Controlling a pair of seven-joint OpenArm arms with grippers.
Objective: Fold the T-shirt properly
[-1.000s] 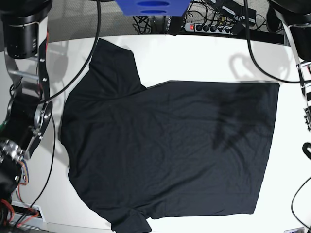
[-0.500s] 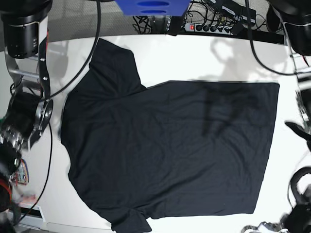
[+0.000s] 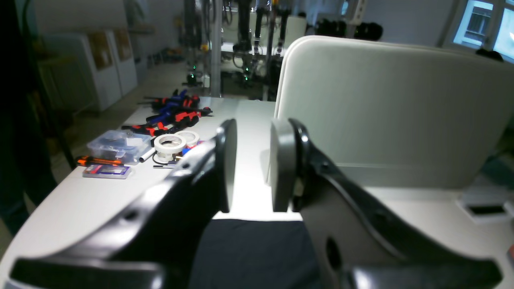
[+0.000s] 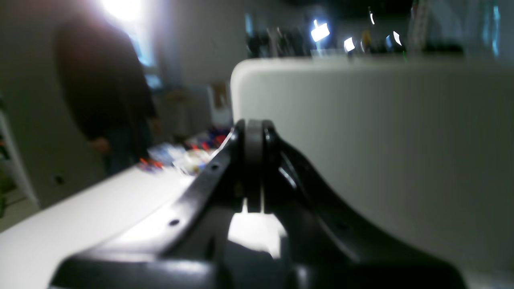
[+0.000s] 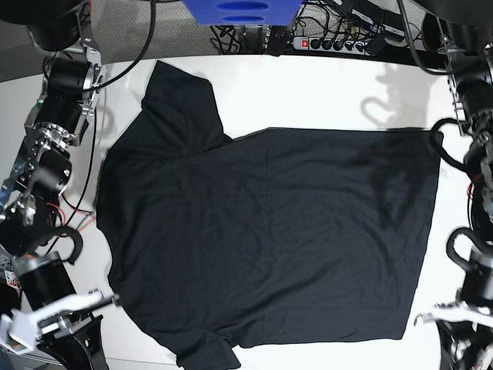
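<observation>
The black T-shirt (image 5: pixel 269 239) lies spread flat on the white table (image 5: pixel 308 92), one sleeve at the top left and the other at the bottom edge. My left gripper (image 3: pixel 251 164) is slightly open and empty, and hovers above a strip of the shirt's cloth (image 3: pixel 253 249). Its arm (image 5: pixel 454 316) is at the shirt's bottom right corner in the base view. My right gripper (image 4: pixel 253 168) is shut on nothing, in a blurred view, with dark cloth (image 4: pixel 249 257) below it. Its arm (image 5: pixel 54 320) is at the shirt's bottom left.
A power strip (image 5: pixel 323 42), cables and a blue object (image 5: pixel 243 9) sit beyond the table's far edge. The left wrist view shows a white panel (image 3: pixel 393 108), tape rolls (image 3: pixel 168 144), a plastic box (image 3: pixel 118 144) and hand tools (image 3: pixel 172 114). A person (image 4: pixel 104 88) stands in the background.
Both arms have come further into the base view and now sit by the shirt's two bottom corners. The shirt has not moved.
</observation>
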